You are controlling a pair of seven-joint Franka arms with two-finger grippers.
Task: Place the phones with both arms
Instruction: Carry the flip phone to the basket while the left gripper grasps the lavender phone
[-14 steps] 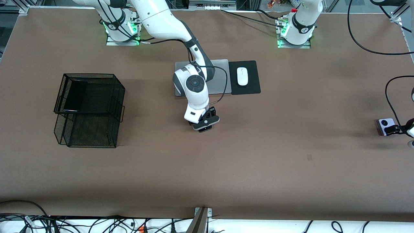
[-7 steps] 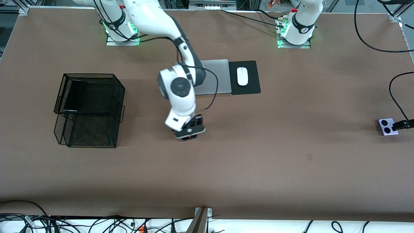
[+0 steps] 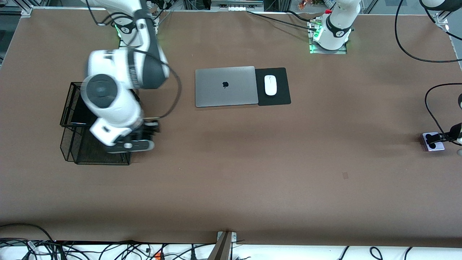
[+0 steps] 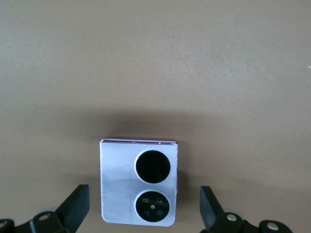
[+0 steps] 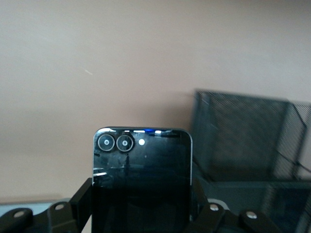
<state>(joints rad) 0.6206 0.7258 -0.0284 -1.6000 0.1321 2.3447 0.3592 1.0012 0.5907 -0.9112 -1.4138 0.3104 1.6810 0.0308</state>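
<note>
My right tool (image 3: 139,141) is clamped on the dark flip phone (image 5: 142,174), whose two small lenses and glossy face stand up between the fingers (image 5: 80,204) in the right wrist view. The tool hangs over the edge of the black mesh basket (image 3: 77,151) on the side toward the middle of the counter (image 3: 252,180); in the wrist view the basket's mesh wall (image 5: 243,145) rises just beside the phone. I can see a dark slab (image 3: 81,106) lying on the basket's upper tier, partly hidden under the arm, though I cannot tell for sure that it is the long phone.

My left tool (image 4: 143,213) is spread wide, one finger (image 4: 75,206) on each side of the lavender-white phone (image 4: 138,180) and neither touching it. That phone lies flat on the counter directly below the tool, its two black lenses up, at the left arm's end of the counter (image 3: 431,141).

Well away from both tools, between the two bases, lie the closed silver laptop (image 3: 226,86) and, just beside it, the white mouse (image 3: 270,85) on a black pad (image 3: 281,97).
</note>
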